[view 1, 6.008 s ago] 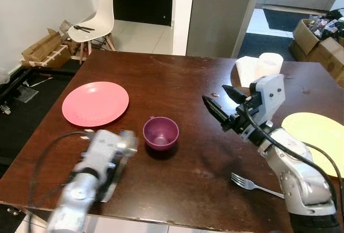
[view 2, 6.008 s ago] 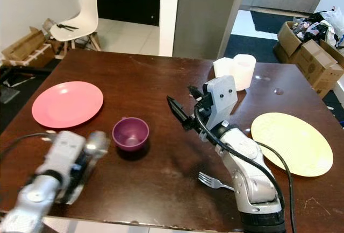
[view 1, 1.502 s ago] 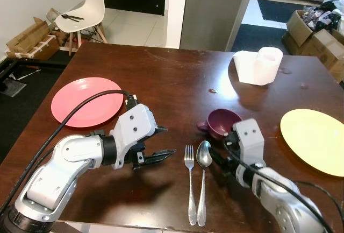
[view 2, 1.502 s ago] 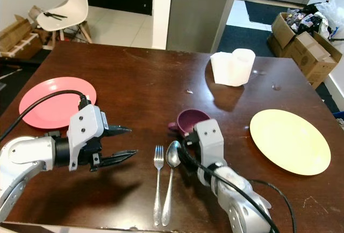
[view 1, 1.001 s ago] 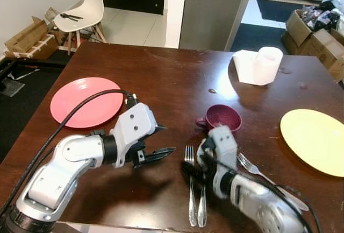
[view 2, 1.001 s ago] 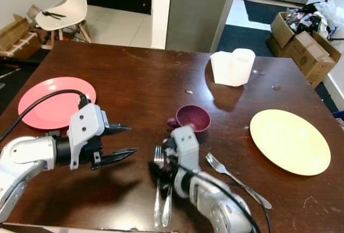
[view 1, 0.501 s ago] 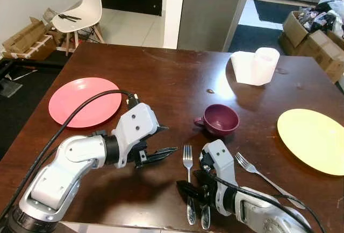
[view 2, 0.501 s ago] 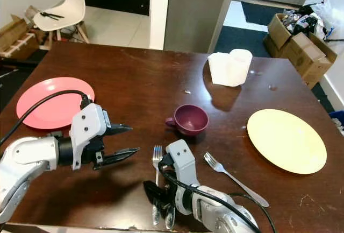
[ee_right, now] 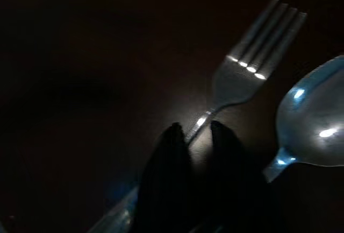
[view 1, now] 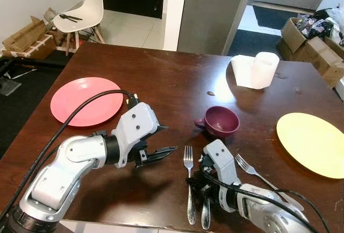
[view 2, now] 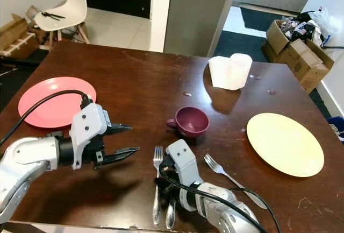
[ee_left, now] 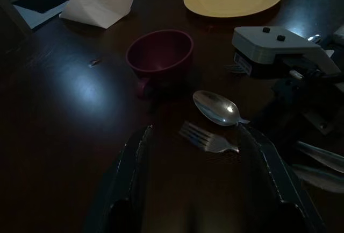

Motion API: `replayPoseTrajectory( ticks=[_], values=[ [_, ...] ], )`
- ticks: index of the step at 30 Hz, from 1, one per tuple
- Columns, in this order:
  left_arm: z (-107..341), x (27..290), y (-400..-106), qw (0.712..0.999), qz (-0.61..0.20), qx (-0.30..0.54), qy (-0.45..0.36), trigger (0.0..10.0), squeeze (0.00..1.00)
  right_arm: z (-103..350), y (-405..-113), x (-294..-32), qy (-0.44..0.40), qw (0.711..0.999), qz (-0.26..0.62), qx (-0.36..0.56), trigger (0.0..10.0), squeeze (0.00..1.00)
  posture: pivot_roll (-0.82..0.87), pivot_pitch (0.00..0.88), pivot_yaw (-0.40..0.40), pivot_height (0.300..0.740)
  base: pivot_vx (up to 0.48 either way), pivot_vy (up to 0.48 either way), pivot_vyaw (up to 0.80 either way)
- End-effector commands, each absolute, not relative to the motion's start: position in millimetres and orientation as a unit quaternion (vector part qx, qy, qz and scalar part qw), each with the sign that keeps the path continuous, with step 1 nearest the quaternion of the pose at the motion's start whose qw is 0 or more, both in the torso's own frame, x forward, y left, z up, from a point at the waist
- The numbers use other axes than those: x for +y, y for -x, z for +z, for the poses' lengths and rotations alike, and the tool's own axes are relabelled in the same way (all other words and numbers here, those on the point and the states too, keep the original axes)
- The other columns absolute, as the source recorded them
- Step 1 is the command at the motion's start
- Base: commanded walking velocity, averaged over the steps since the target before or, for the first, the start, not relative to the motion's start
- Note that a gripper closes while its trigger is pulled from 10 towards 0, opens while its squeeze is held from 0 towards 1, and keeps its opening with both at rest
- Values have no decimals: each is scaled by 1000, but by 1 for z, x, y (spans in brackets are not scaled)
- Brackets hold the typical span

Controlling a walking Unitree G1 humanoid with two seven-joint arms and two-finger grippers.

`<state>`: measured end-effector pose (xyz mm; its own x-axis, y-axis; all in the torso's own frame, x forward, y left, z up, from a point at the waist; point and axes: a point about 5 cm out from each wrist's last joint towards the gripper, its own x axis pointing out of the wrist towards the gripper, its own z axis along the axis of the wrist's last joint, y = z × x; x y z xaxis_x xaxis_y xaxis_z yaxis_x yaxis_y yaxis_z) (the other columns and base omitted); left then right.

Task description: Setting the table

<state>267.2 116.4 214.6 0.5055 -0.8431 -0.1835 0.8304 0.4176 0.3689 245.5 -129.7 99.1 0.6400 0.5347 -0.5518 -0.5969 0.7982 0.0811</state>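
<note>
Dark wooden table [view 1: 161, 77] carries a purple cup [view 1: 221, 120]. Near the cup, toward the robot, a fork [view 1: 188, 182] lies beside a spoon [view 1: 206, 211]. Right gripper [ee_right: 193, 134] pinches the fork's neck. Left gripper [view 1: 164, 140] hovers left of the fork, fingers spread apart.

The dark brown glossy wooden surface [view 1: 161, 77] carries a coral-pink round plate [view 1: 86, 101], a pale yellow round plate [view 1: 312, 144] and a deep plum-purple handled cup [view 1: 220, 121]. Two shiny silver metal forks [view 1: 188, 182] [view 1: 258, 175] and a silver metal spoon [view 1: 206, 211] lie on it. A white paper roll [view 1: 264, 70] stands on white tissue [view 1: 242, 70]. Both arms are silver-grey with black-fingered grippers, left gripper [view 1: 161, 141] and right gripper [ee_right: 193, 139]. Beyond stand a white moulded plastic chair [view 1: 86, 12] and tan cardboard boxes [view 1: 309, 34].
</note>
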Motion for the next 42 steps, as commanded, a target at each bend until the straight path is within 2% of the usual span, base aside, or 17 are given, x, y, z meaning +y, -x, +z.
replayPoseTrajectory(
  ticks=[1, 17, 18, 19, 20, 24, 25, 26, 30, 31, 32, 37, 38, 39, 40, 41, 42],
  values=[
    [215, 114, -265, 839, -501, -16, -210, 10000, 0, 67, -232, -143, 67, 880, 290, 370, 0, 0, -50, 99, -10, 740, 0, 0, 0],
    [217, 114, -268, 840, -499, -19, -211, 10000, 0, 75, -245, -144, 84, 888, 317, 324, 0, 0, -52, 95, 3, 740, 0, 0, 0],
    [217, 114, -268, 840, -499, -19, -211, 10000, 0, 76, -245, -144, 86, 888, 318, 321, 7333, 0, -51, 94, 5, 740, 0, 0, 0],
    [217, 114, -268, 840, -498, -19, -212, 10000, 0, 76, -246, -143, 87, 889, 318, 319, 7333, 0, -51, 94, 5, 740, 0, 0, 0],
    [217, 114, -268, 841, -498, -19, -212, 10000, 0, 76, -246, -143, 87, 889, 318, 318, 10000, 0, -51, 94, 5, 740, 0, 0, 0],
    [216, 114, -269, 841, -497, -19, -212, 10000, 0, 76, -248, -143, 100, 888, 323, 311, 10000, 0, -51, 93, 9, 740, 0, 0, 0],
    [216, 114, -269, 841, -497, -19, -212, 10000, 0, 75, -248, -142, 111, 886, 328, 308, 10000, 584, -48, 92, 11, 740, 0, 0, 0],
    [217, 114, -269, 841, -497, -20, -212, 10000, 0, 72, -247, -141, 120, 883, 335, 307, 10000, 1000, -44, 92, 13, 740, 0, 0, 0],
    [218, 114, -268, 841, -497, -21, -213, 10000, 0, 67, -247, -140, 130, 881, 339, 304, 10000, 1000, -40, 92, 19, 740, 0, 0, 0],
    [218, 114, -268, 841, -496, -21, -213, 10000, 0, 66, -249, -139, 128, 884, 335, 299, 10000, 431, -37, 93, 20, 740, 0, 0, 0],
    [218, 115, -268, 841, -496, -21, -213, 10000, 0, 66, -250, -139, 126, 885, 334, 298, 10000, 0, -35, 93, 22, 740, 0, 0, 0],
    [219, 115, -268, 842, -496, -20, -213, 10000, 0, 63, -252, -138, 119, 887, 334, 296, 10000, 0, -29, 94, 29, 740, 0, 0, 0],
    [219, 115, -268, 842, -496, -20, -213, 10000, 0, 62, -254, -137, 112, 888, 338, 292, 8588, 0, -28, 95, 31, 740, 0, 0, 0],
    [219, 115, -268, 842, -496, -20, -213, 10000, 0, 62, -254, -136, 108, 888, 340, 290, 8588, 0, -28, 95, 31, 740, 0, 0, 0],
    [219, 115, -268, 842, -496, -20, -213, 10000, 0, 61, -255, -134, 102, 888, 345, 285, 7647, 0, -26, 96, 35, 740, 0, 0, 0],
    [219, 115, -268, 842, -496, -19, -213, 10000, 0, 60, -257, -132, 99, 889, 349, 281, 4627, 0, -25, 95, 37, 740, 0, 0, 0],
    [219, 115, -269, 842, -496, -19, -212, 10000, 0, 60, -258, -130, 97, 888, 353, 277, 4039, 0, -23, 95, 39, 740, 0, 0, 0]
  ],
)
